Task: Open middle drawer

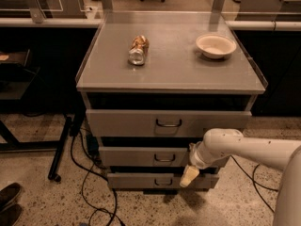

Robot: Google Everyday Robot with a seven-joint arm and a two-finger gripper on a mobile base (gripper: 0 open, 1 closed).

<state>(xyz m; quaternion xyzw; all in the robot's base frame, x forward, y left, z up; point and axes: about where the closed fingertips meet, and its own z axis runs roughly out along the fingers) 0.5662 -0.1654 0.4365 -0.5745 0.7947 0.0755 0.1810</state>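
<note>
1. Far left, on the floor: dark shoes [8, 204]. Black cables [87, 182] trail beside the cabinet.
2. Grey surface [174, 76], left of centre: a crushed can [138, 50] lying on its side.
3. Under the surface is a stack of three grey drawers. The middle drawer [136, 157] sits between the top drawer [122, 123] and the bottom drawer [134, 180]. Its small dark handle [164, 158] is at front centre, and its inside is not in view.
4. Surface, right: a white bowl [216, 45], upright, well apart from the can.
5. The gripper [189, 175] is low at the middle drawer's right end, right of the handle. It points down, its pale tip over the bottom drawer's front. Whether it is clenched or released cannot be told.
6. The white arm [254, 149] comes in from the right edge.
</note>
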